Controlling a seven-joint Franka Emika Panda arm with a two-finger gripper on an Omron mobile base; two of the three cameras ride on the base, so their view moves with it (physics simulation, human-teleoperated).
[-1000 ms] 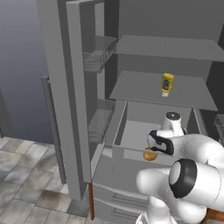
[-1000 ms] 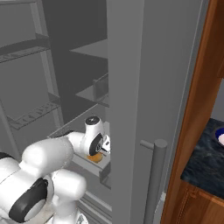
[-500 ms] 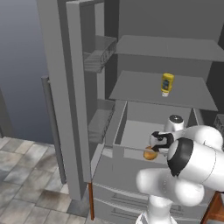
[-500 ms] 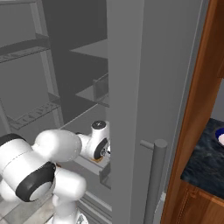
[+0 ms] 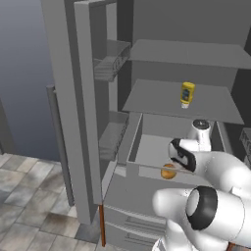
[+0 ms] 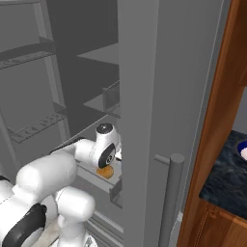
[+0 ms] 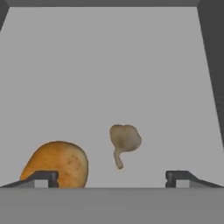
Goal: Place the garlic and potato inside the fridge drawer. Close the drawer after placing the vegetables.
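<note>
The end effector (image 7: 112, 179) has its two tips wide apart and holds nothing. Just by its left tip lies the potato (image 7: 56, 164), and the garlic (image 7: 124, 141) sits beside it. Both rest on the floor of the fridge drawer (image 5: 147, 149), which is pulled out. A yellow bottle (image 5: 186, 94) stands on the shelf (image 5: 152, 98) above; its dark label is too small to read.

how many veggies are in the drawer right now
2: the potato lies on the fridge drawer floor by the near edge, and the garlic sits beside it, apart. The drawer's near strip is hidden.
</note>
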